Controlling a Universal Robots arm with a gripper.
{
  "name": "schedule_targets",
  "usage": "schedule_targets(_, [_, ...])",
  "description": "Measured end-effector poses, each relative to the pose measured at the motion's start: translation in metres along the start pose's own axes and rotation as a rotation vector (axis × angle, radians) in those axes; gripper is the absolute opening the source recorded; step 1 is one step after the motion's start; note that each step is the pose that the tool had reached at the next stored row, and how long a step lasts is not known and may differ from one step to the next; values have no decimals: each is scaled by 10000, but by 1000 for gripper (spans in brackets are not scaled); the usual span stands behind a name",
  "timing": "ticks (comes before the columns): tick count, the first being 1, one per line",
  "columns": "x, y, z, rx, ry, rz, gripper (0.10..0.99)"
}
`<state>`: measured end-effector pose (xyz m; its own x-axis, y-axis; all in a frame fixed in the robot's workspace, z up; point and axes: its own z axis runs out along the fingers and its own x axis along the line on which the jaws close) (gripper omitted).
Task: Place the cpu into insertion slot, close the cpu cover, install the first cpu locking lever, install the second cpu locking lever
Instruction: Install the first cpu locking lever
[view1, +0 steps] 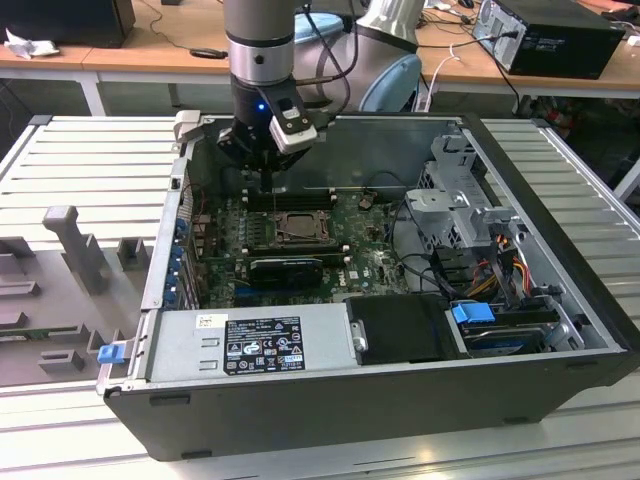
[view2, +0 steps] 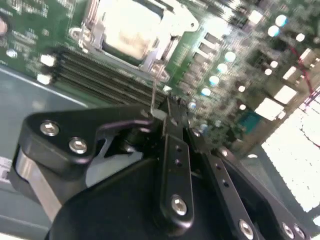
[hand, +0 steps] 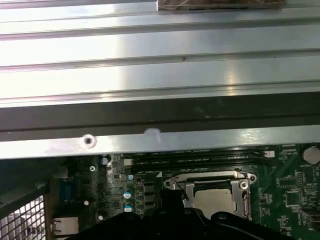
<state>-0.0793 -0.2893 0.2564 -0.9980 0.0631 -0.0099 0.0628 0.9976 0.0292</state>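
Black gripper fingers (view2: 172, 117) look pressed together around a thin wire lever (view2: 153, 92), so my read is that it is closed on a cpu locking lever. Just beyond the fingertips lie the long memory slots (view2: 100, 80). Past them sits the insertion slot (hand: 212, 192), the cpu (view2: 131, 30) already seated with the cpu cover (view2: 172, 22) down over it. A lever step seems in hand; it calls for swinging the wire down and hooking it under its catch.
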Motion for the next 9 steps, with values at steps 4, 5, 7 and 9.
schedule_targets(4, [-219, 12, 17, -89, 26, -2, 106])
schedule_targets(5, [-235, 11, 18, -291, 37, -1, 106])
schedule_targets(7, [-237, -1, 18, -706, 63, 4, 106])
schedule_targets(9, [-242, -7, 32, -823, 71, -7, 106])
